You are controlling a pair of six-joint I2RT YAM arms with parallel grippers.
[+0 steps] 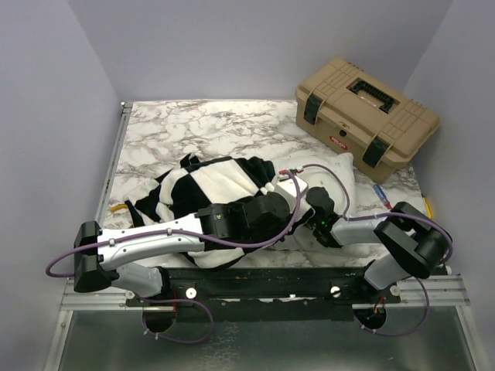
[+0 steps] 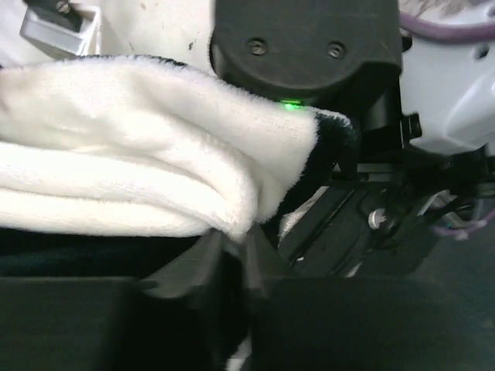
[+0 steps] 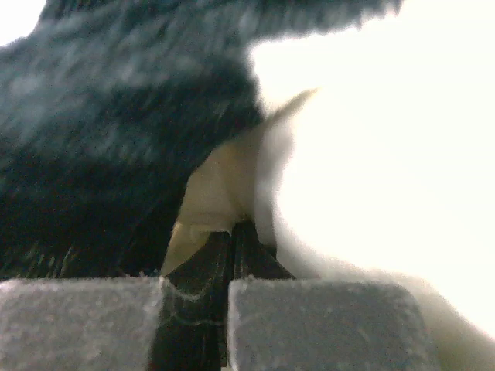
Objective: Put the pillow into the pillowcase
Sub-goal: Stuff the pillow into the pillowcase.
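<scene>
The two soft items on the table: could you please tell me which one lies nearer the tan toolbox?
The plain white pillow; it pokes out to the right of the black-and-white checked pillowcase, on the side toward the toolbox.

On table (image 1: 193, 124), pillowcase (image 1: 209, 185) w/ pillow (image 1: 346, 171) sticking out its rt end; toolbox (image 1: 363, 112) behind, far rt.

Overhead view evenly lit, sharp — wrist views blurred, the right one glaring white.
</scene>
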